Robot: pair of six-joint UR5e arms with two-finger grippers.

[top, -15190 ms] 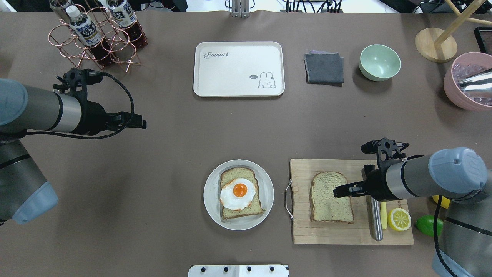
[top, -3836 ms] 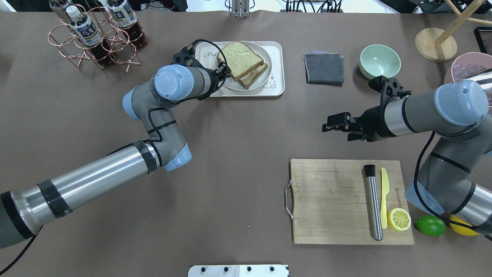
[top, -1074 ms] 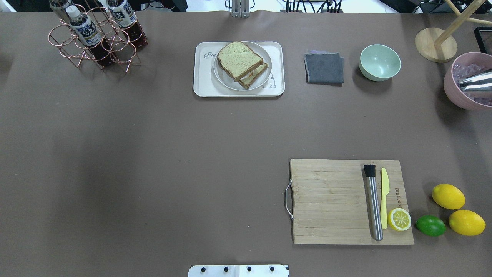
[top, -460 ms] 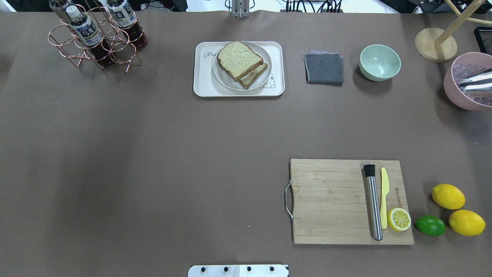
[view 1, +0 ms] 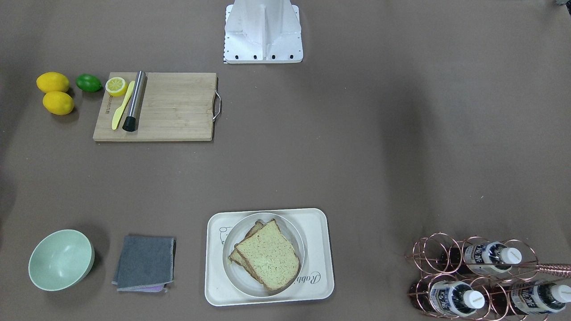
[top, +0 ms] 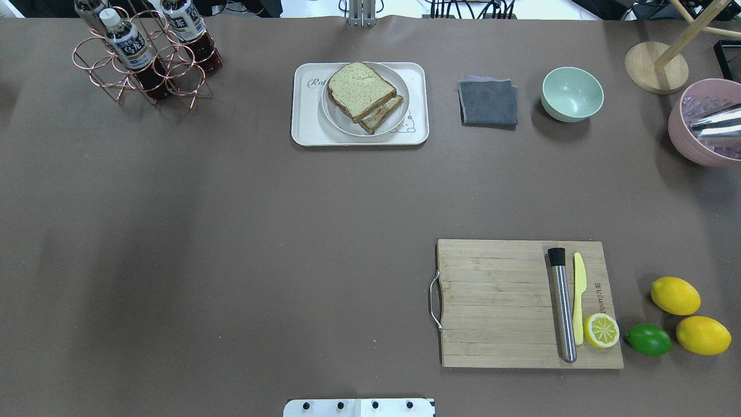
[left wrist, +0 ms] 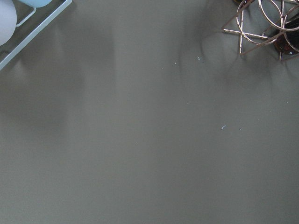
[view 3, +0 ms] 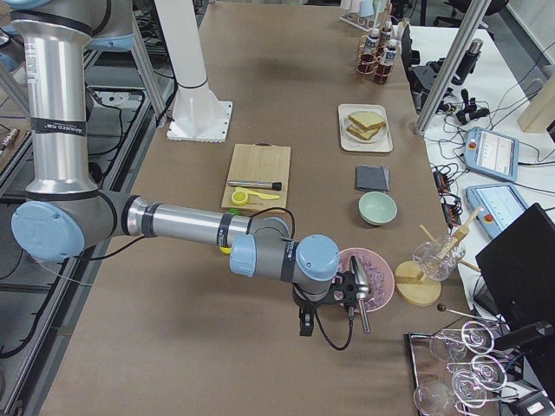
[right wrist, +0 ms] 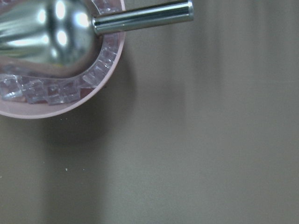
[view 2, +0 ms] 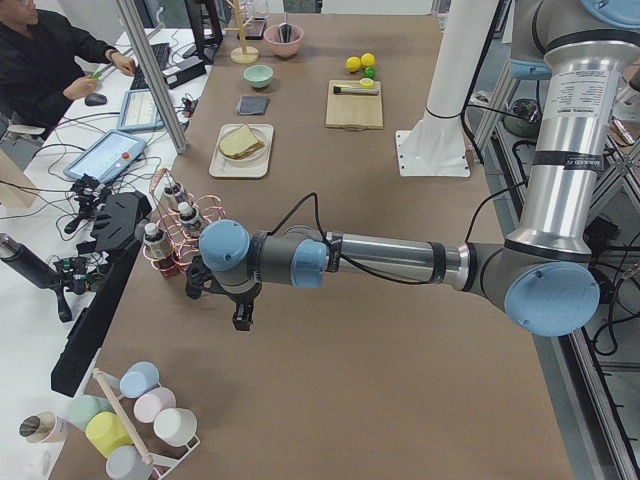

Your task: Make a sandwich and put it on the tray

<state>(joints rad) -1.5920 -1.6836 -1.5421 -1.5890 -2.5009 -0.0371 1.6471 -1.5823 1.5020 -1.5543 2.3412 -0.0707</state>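
Note:
The sandwich [top: 362, 95] lies on a round grey-white plate [top: 395, 116], and the plate stands on the cream-white tray [top: 305, 124] at the far middle of the table. The top slice sits askew over the bottom one and hides most of the egg. It also shows in the front-facing view [view 1: 266, 255] on the tray [view 1: 216, 285]. My left gripper [view 2: 240, 318] hangs over bare table beyond the bottle rack, far from the tray. My right gripper [view 3: 305, 325] hangs beside the pink bowl. I cannot tell whether either is open or shut.
A wooden cutting board [top: 498, 301] at the front right carries a steel muddler [top: 562, 310], a yellow knife and a lemon half. Lemons [top: 675, 295] and a lime lie beside it. A bottle rack [top: 142, 55], grey cloth [top: 488, 103], green bowl [top: 572, 94] and pink ice bowl [top: 703, 124] line the far side.
Since 15 s ago the plate, with the second slice on top, went from the table's front to the tray. Both arms have left the overhead view. Nothing on the table moved in the last second.

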